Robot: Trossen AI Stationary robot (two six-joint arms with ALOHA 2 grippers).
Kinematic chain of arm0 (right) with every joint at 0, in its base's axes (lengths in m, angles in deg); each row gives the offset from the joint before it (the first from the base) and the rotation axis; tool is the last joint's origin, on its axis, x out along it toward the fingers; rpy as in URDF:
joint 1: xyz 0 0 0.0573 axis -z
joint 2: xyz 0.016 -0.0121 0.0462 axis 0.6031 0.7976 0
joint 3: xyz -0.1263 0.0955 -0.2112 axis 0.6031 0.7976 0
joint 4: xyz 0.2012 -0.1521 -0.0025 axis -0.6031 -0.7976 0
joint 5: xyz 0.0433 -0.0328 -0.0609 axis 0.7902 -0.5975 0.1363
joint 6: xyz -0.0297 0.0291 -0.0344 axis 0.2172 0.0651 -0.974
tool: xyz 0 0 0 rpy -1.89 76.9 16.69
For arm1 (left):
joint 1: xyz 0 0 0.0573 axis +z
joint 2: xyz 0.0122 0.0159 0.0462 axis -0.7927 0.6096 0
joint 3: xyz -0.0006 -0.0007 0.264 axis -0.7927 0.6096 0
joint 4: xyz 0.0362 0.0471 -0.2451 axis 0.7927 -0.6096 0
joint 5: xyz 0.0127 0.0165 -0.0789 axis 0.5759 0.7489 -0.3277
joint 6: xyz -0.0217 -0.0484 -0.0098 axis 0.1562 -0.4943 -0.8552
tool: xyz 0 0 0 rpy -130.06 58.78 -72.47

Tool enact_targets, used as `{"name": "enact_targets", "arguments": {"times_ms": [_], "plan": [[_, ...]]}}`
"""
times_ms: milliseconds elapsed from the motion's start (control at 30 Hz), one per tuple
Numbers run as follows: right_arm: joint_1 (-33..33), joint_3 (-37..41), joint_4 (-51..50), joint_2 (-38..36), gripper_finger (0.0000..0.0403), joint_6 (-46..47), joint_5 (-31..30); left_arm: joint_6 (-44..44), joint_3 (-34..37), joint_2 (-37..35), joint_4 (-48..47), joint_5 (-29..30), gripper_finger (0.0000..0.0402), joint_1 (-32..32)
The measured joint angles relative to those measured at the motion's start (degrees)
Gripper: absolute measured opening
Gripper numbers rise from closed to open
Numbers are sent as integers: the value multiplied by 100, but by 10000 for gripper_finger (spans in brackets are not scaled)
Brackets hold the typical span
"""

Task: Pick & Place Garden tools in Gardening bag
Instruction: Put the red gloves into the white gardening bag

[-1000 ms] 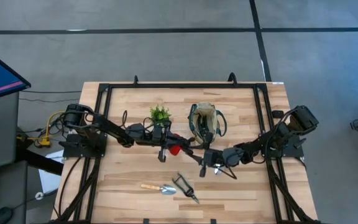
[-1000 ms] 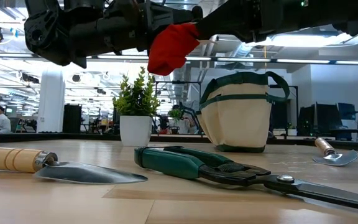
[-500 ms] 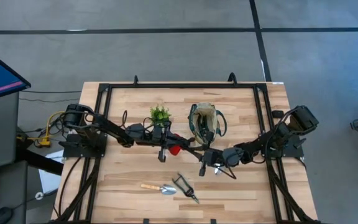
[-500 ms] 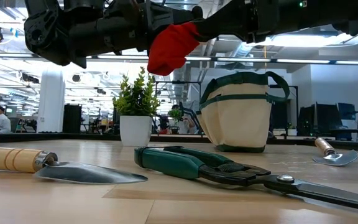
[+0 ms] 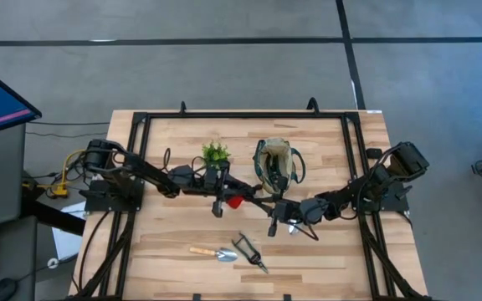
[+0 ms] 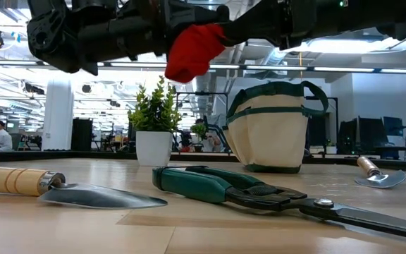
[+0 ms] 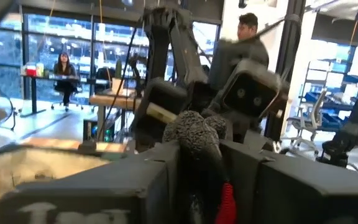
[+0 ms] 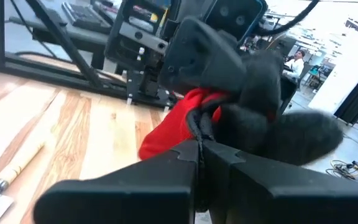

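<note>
A red-and-grey piece hangs in the air over the table's middle, between my two grippers. My left gripper comes at it from the left, its fingers apart around the grey knit part. My right gripper comes from the right and is shut on the piece. The beige gardening bag stands upright on its base behind them. A wooden-handled trowel and green-handled shears lie flat near the front edge. A second trowel lies to the right. My left gripper has the grey knit part between its parted fingers; whether they touch it I cannot tell. My right gripper pinches the piece between its two shut fingers where red meets grey, coming level from the table's right. The red part hangs below, clear of the table.
A small potted plant stands left of the bag, just behind my left gripper. A black frame runs round the table. People sit at desks in the room beyond. Bare wood lies at the front left and front right.
Both arms have stayed where they were. The red piece's hanging part has drawn up a little and changed outline between the two grippers.
</note>
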Motion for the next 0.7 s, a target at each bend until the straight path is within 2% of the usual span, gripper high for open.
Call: {"name": "enact_targets", "arguments": {"times_ms": [200, 367, 533, 700], "plan": [[-13, 4, 49, -9, 1, -2, -127, 110, 202, -757, 57, -15, 81, 0], [-87, 4, 24, -45, 0, -62, -326, 424, 737, -1596, -37, 7, 77, 4], [-241, 4, 31, -347, 0, -474, -939, 412, 1373, -2256, -97, 7, 76, -2], [-403, 4, 7, -924, 0, -1235, -1697, 116, 1935, -2563, -112, 4, 76, -7]]}}
